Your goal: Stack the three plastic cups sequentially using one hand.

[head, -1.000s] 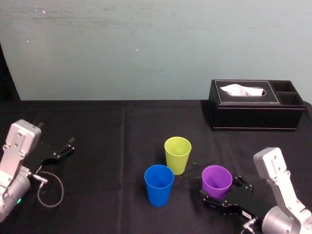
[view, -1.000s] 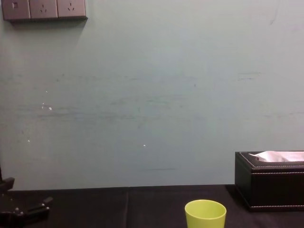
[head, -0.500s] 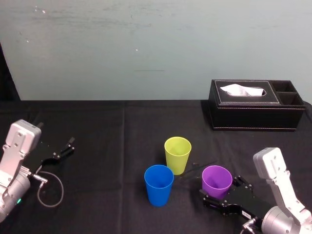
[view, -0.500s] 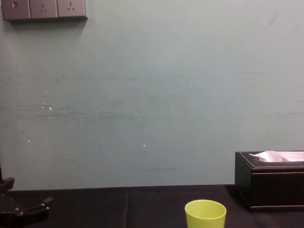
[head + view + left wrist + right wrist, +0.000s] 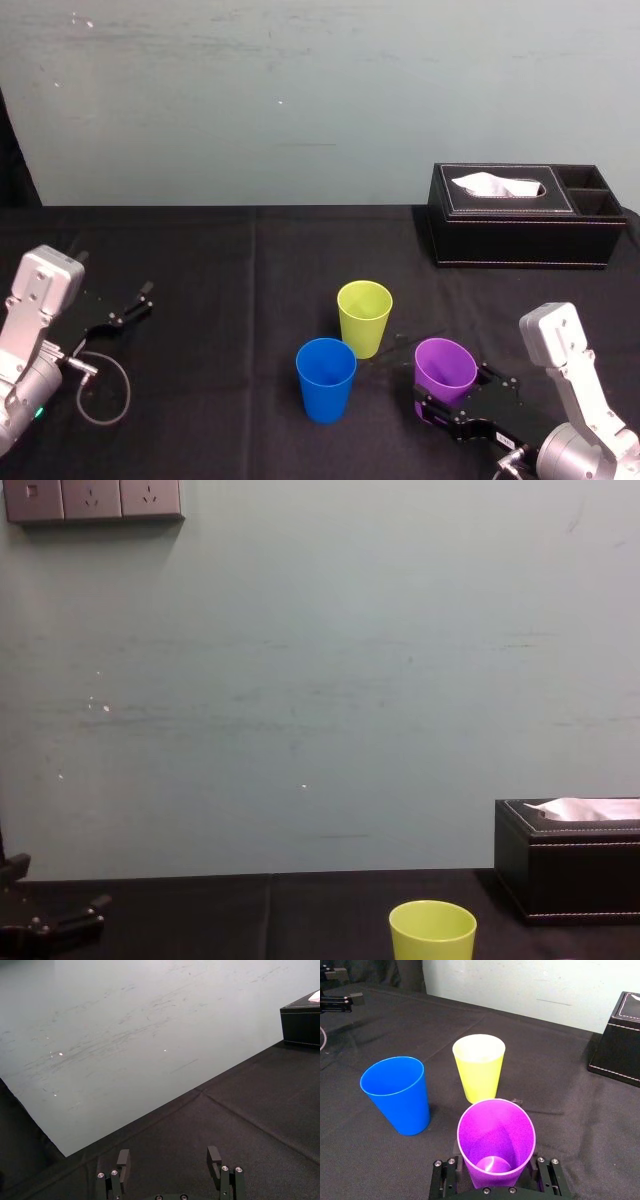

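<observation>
Head view shows a black table (image 5: 250, 260) with a black tissue box (image 5: 520, 215) at the far right. Three smooth cups, wider at the top, sit close together in the middle. The lime-yellow cup (image 5: 364, 318) is farthest, the blue cup (image 5: 326, 379) is nearer on its left, and the purple cup (image 5: 444, 370) is nearer on its right. The right gripper (image 5: 458, 392) had its fingers a little off the purple cup before. Now they squeeze its sides. The left gripper (image 5: 130, 308) rests far left, fingers spread apart.
</observation>
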Tool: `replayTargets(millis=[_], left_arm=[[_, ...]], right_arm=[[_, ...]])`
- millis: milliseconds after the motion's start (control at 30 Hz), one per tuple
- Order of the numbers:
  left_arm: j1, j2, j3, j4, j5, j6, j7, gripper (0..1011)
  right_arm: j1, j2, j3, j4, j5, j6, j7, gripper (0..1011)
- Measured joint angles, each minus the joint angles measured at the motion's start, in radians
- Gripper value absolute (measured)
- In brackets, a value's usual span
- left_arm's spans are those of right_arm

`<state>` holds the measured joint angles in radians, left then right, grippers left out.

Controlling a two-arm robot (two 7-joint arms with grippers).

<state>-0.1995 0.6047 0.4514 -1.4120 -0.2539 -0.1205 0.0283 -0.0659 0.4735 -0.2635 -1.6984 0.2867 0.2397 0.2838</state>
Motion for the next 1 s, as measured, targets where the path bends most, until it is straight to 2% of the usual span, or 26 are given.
replayTargets(millis=[267,500,833,1000], left_arm=[[0.0,0.0,0.0,0.0,0.0,0.0,0.0,1000],[0.0,0.0,0.0,0.0,0.0,0.0,0.0,1000],[0.0,0.0,0.0,0.0,0.0,0.0,0.0,1000],[0.0,0.0,0.0,0.0,0.0,0.0,0.0,1000]], right_arm=[[0.002,0.001,0.0,-0.008,-0.003,0.007,0.007,726],[0.035,0.011,0.008,-0.031,0.014,0.076,0.04,726],[0.129,0.041,0.004,-0.077,0.064,0.17,0.092,726],[0.191,0.053,-0.014,-0.094,0.079,0.206,0.111,724]])
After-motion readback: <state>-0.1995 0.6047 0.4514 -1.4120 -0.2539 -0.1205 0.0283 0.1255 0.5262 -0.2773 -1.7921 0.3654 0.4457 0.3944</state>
